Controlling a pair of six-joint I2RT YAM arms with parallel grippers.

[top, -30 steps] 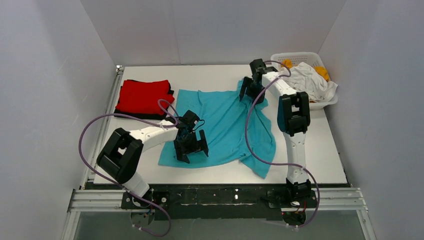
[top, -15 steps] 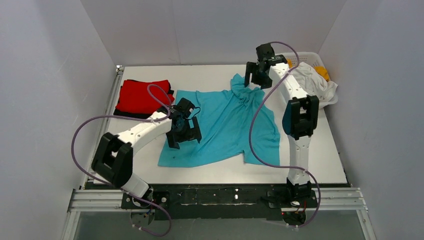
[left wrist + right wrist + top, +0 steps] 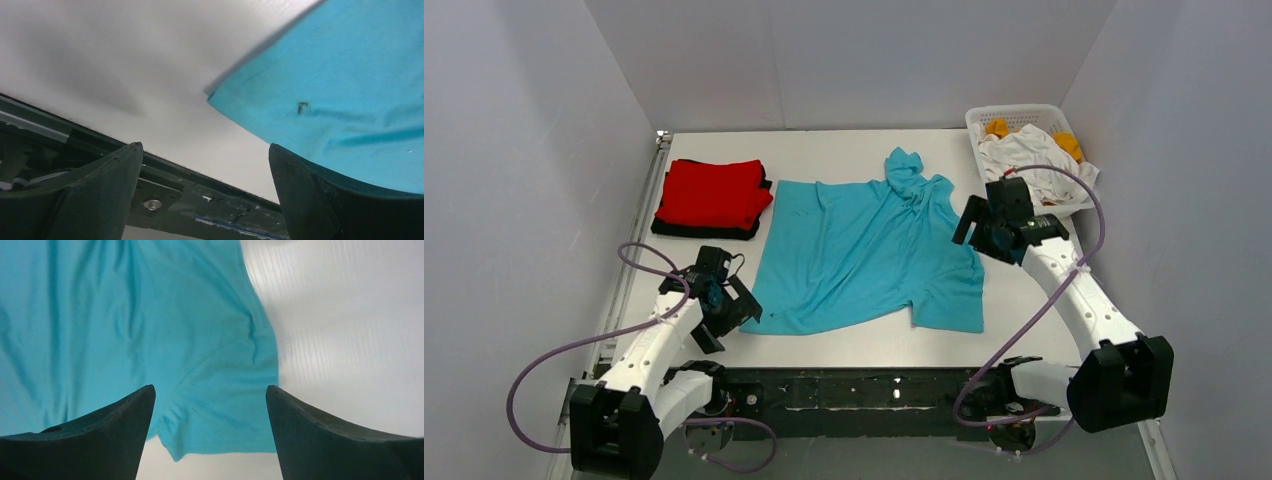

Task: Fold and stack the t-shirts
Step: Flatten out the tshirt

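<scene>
A turquoise t-shirt lies spread on the white table, with one sleeve bunched at its far edge. A folded red t-shirt rests on a folded black one at the far left. My left gripper is open and empty, just left of the turquoise shirt's near left corner. My right gripper is open and empty, above the shirt's right edge. White and orange shirts lie in the basket.
A white lattice basket stands at the far right with white cloth and orange cloth in it. The table's black front rail runs under my left gripper. White walls enclose the table.
Both arms have pulled back from the turquoise shirt: the left one to the near left, the right one from the far edge to the shirt's right side. The shirt now lies flatter.
</scene>
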